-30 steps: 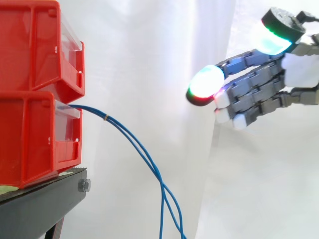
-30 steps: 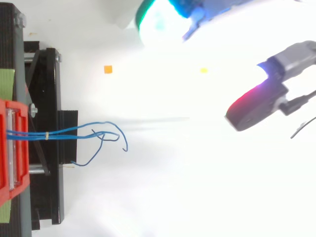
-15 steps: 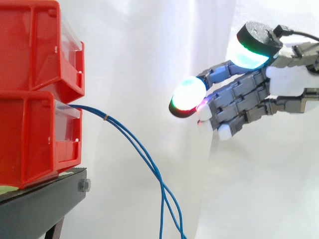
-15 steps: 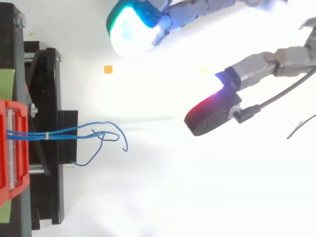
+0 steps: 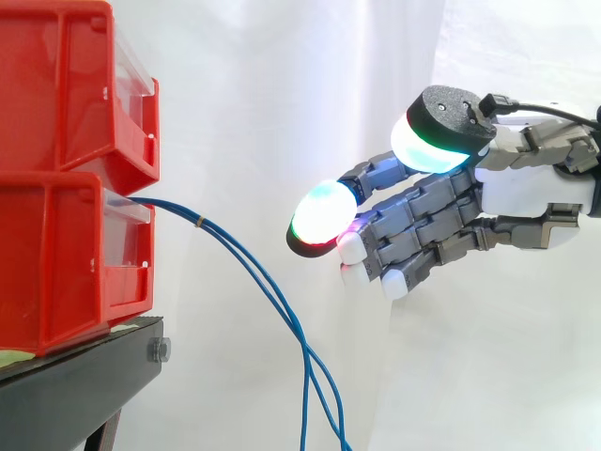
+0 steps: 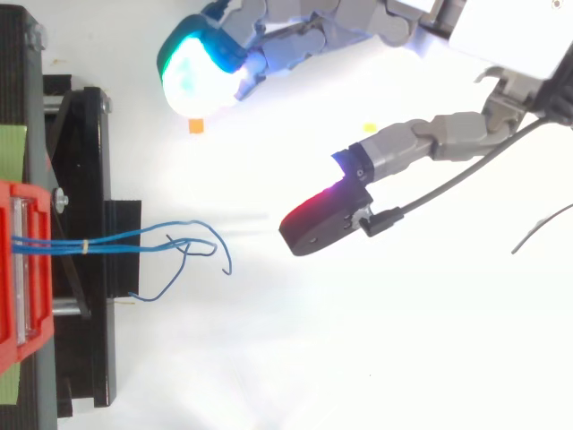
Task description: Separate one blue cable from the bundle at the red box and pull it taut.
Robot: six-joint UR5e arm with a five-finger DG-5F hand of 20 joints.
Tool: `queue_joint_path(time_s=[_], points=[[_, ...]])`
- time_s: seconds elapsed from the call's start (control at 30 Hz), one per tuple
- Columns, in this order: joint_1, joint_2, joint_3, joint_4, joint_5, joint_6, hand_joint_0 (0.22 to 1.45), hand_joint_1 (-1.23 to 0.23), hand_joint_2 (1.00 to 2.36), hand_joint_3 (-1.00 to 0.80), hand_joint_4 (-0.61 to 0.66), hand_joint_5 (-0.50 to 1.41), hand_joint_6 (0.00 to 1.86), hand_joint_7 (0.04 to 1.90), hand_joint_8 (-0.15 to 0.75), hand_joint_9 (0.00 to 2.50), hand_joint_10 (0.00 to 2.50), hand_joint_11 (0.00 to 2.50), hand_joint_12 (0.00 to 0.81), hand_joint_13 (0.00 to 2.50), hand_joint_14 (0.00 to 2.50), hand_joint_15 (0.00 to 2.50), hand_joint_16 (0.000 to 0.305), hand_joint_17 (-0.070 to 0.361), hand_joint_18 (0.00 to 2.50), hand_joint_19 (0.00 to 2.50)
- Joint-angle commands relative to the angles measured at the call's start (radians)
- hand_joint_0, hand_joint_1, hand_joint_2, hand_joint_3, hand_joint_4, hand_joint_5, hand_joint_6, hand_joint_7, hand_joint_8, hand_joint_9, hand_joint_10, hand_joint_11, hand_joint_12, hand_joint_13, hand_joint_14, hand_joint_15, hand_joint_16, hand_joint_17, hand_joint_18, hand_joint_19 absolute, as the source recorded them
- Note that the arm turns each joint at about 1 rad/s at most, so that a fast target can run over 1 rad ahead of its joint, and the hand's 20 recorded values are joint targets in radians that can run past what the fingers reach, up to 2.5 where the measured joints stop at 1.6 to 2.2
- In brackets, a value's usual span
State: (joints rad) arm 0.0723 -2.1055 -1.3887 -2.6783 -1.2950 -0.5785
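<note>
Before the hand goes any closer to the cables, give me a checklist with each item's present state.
1. Hand open, holding nothing: ok, fingers are spread and nearly straight.
2. Hand clear of the blue cables: ok, both views show a gap.
3. Bundle anchored at the red box: ok, a yellowish band ties the cables just outside it.
4. One cable singled out: not ok, the strands run close together.
5. Cable taut: not ok, the strands sag downward from the box.
6. Loose ends free of the black stand: cannot tell, they curl beside its edge in the top view.
</note>
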Motion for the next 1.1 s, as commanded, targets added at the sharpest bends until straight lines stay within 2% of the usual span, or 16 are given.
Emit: queue_joint_path(time_s=[0.0, 0.17, 0.43, 0.47, 0.53, 0.6, 0.63, 0.73, 0.87, 1.0, 1.07], points=[[0.003, -0.002, 0.000, 0.011, 0.000, -0.001, 0.50, -0.66, 1.00, -0.50, 0.26, -0.22, 0.50, 0.77, 0.344, 0.64, 0.01, 0.50, 0.429, 0.62, 0.01, 0.36, 0.058, 0.131, 0.63, 0.53], [0.003, -0.010, 0.000, 0.012, 0.022, -0.011, 0.50, -0.66, 1.00, -0.50, 0.26, -0.22, 0.50, 0.77, 0.345, 0.64, 0.01, 0.50, 0.430, 0.62, 0.01, 0.35, 0.058, 0.131, 0.64, 0.54], [0.010, -0.011, 0.000, 0.020, 0.020, -0.035, 0.50, -0.66, 1.00, -0.50, 0.27, -0.22, 0.50, 0.77, 0.345, 0.64, 0.01, 0.50, 0.428, 0.62, 0.01, 0.35, 0.058, 0.131, 0.64, 0.54], [0.012, -0.034, 0.002, 0.029, 0.023, -0.040, 0.50, -0.66, 1.00, -0.50, 0.27, -0.22, 0.50, 0.77, 0.345, 0.64, 0.01, 0.49, 0.429, 0.62, 0.01, 0.36, 0.059, 0.132, 0.64, 0.53], [0.012, -0.085, 0.037, 0.037, 0.019, -0.035, 0.49, -0.65, 1.00, -0.50, 0.27, -0.22, 0.50, 0.77, 0.347, 0.64, 0.01, 0.49, 0.430, 0.61, 0.01, 0.36, 0.059, 0.132, 0.63, 0.54], [0.012, -0.103, 0.069, 0.029, 0.017, -0.032, 0.49, -0.64, 1.00, -0.50, 0.27, -0.21, 0.50, 0.77, 0.349, 0.64, 0.01, 0.50, 0.431, 0.61, 0.01, 0.36, 0.059, 0.133, 0.63, 0.54], [0.012, -0.116, 0.089, 0.020, 0.013, -0.030, 0.49, -0.62, 1.00, -0.50, 0.27, -0.21, 0.50, 0.77, 0.350, 0.64, 0.01, 0.50, 0.433, 0.61, 0.01, 0.35, 0.059, 0.134, 0.64, 0.54], [0.012, -0.120, 0.109, -0.002, -0.003, -0.024, 0.48, -0.59, 1.00, -0.50, 0.28, -0.21, 0.50, 0.78, 0.356, 0.65, 0.01, 0.50, 0.436, 0.61, 0.01, 0.36, 0.060, 0.136, 0.64, 0.54], [0.015, -0.125, 0.111, -0.006, -0.012, -0.001, 0.48, -0.57, 1.00, -0.50, 0.28, -0.21, 0.50, 0.77, 0.358, 0.65, 0.01, 0.49, 0.440, 0.62, 0.01, 0.36, 0.061, 0.137, 0.64, 0.54], [0.015, -0.136, 0.109, 0.008, -0.038, 0.058, 0.47, -0.54, 1.00, -0.50, 0.29, -0.21, 0.50, 0.78, 0.363, 0.65, 0.01, 0.50, 0.443, 0.62, 0.01, 0.36, 0.061, 0.137, 0.64, 0.55], [0.012, -0.134, 0.109, 0.002, -0.070, 0.106, 0.47, -0.53, 1.00, -0.50, 0.29, -0.21, 0.50, 0.78, 0.366, 0.66, 0.01, 0.50, 0.445, 0.62, 0.01, 0.36, 0.061, 0.138, 0.64, 0.55]])
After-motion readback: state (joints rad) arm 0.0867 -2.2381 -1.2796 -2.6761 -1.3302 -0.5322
